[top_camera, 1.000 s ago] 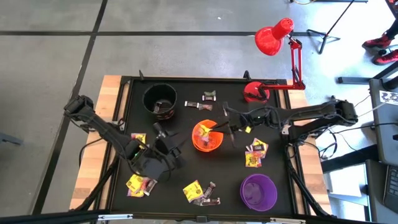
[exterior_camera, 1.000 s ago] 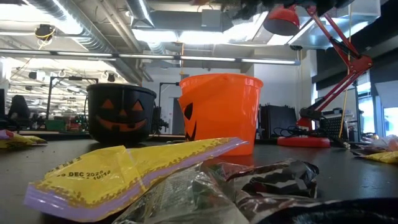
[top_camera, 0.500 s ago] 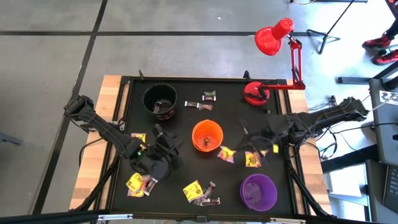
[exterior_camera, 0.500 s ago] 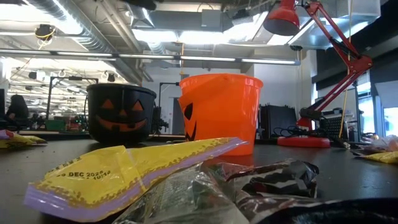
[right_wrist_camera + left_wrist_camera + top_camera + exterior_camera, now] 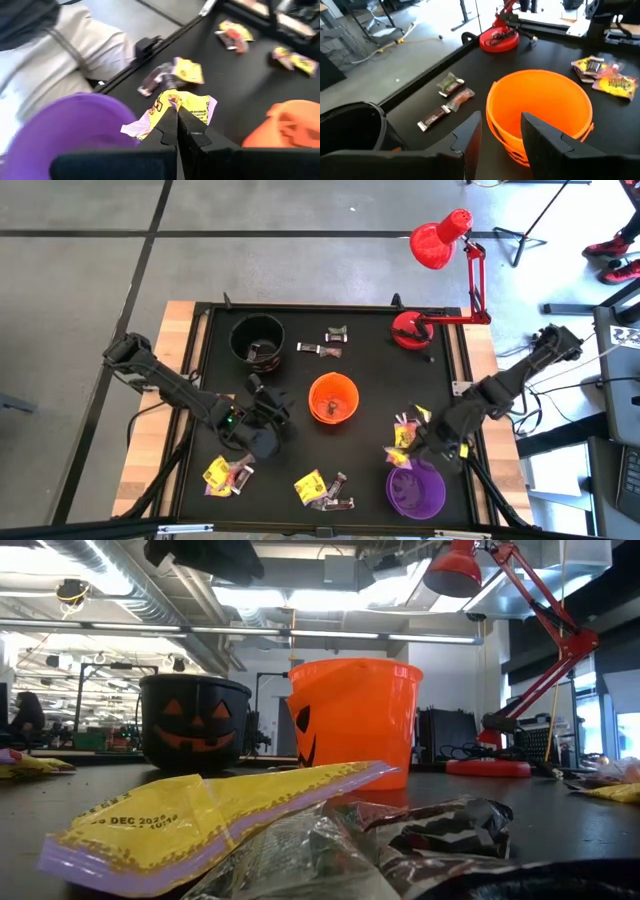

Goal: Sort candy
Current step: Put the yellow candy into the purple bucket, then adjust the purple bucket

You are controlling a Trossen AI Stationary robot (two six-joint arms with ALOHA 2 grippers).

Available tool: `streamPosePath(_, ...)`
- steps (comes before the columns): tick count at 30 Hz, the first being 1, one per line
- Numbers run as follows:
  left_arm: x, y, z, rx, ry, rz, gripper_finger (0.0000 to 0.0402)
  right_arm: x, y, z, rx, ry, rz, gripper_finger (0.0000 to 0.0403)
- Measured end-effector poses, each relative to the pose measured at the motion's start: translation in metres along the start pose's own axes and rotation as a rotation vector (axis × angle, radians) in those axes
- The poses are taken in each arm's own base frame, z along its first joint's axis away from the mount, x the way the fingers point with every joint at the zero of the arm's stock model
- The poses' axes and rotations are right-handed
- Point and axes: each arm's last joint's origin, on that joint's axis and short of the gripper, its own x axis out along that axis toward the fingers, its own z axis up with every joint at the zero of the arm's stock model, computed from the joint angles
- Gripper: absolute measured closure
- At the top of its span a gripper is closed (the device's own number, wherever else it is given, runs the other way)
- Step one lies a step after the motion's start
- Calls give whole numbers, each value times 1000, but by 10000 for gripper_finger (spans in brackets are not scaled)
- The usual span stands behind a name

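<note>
Smooth, slightly glossy plastic on the orange bucket [image 5: 540,112], purple cup [image 5: 65,127] and black pumpkin-faced bucket [image 5: 195,723]. Crinkled, shiny foil-like film on the yellow candy wrapper [image 5: 182,107]; same glossy, creased film on the large yellow wrapper [image 5: 200,820] and the silvery-brown one [image 5: 400,840] beside it. Matt black, smooth tabletop [image 5: 370,365], edged with pale bare wood [image 5: 175,345]. Glossy red enamelled finish on the desk lamp [image 5: 440,240]. Matt dark plastic on the fingers [image 5: 540,135] of the left gripper [image 5: 502,137].
</note>
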Motion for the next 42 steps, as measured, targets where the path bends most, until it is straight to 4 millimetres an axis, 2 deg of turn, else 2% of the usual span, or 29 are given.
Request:
streamPosePath(7, 11, 3, 3, -11, 57, -26, 272, -1, 23, -2, 30, 44, 99, 403)
streamPosePath(12, 16, 3, 8, 4, 53, -42, 273, -2, 33, -5, 88, 76, 145, 403)
streamPosePath(17, 27, 2, 16, 8, 79, -134, 273, -3, 39, -4, 123, 75, 228, 400)
streamPosePath(24, 37, 3, 26, 18, 59, -189, 273, -3, 40, -4, 145, 80, 230, 356)
streamPosePath(29, 41, 5, 28, 7, 67, -203, 273, -2, 38, -8, 142, 120, 192, 308)
streamPosePath(32, 41, 5, 28, 7, 66, -204, 273, -2, 36, -14, 150, 179, 104, 292)
streamPosePath(36, 41, 5, 28, 7, 67, -204, 273, 2, 34, -20, 165, 254, -1, 287)
streamPosePath(42, 41, 4, 28, 6, 67, -204, 273, 22, 37, -25, 154, 338, -12, 286)
